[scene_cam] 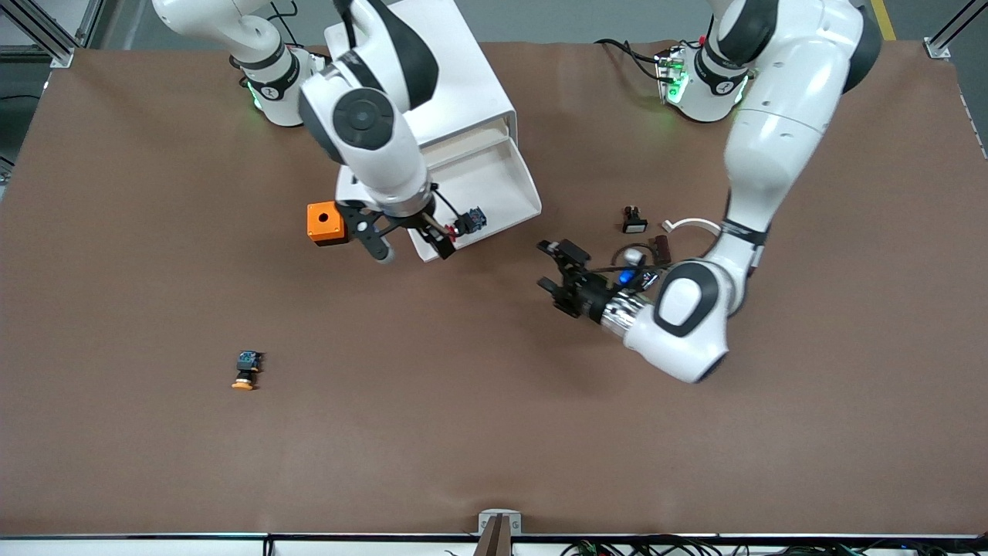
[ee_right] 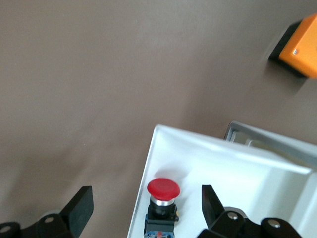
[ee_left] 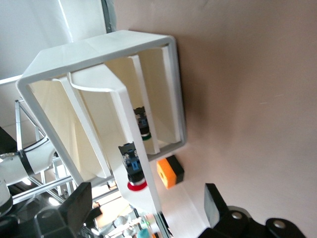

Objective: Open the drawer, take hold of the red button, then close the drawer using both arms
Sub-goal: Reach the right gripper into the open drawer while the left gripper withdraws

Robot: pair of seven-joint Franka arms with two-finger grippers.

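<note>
The white cabinet (scene_cam: 455, 85) stands near the robots' bases, and its drawer (scene_cam: 502, 189) is pulled out. The button (scene_cam: 468, 223), with a red cap, lies in the drawer's front corner by the sloped lip. My right gripper (scene_cam: 411, 245) is open and hangs over that corner. In the right wrist view the button (ee_right: 162, 197) sits between the spread fingers, untouched; the gripper's midpoint (ee_right: 147, 207) is just above it. My left gripper (scene_cam: 559, 274) is open and empty, well above the table beside the drawer toward the left arm's end. Its wrist view shows the drawer (ee_left: 124, 109) and button (ee_left: 134, 170).
An orange box with a hole (scene_cam: 325, 223) sits beside the drawer front, toward the right arm's end. An orange-yellow capped button (scene_cam: 247, 369) lies nearer the front camera. A small black part (scene_cam: 634, 220) and a brown piece (scene_cam: 662, 247) lie near the left arm. A green-ringed button (ee_left: 143, 126) shows inside the cabinet.
</note>
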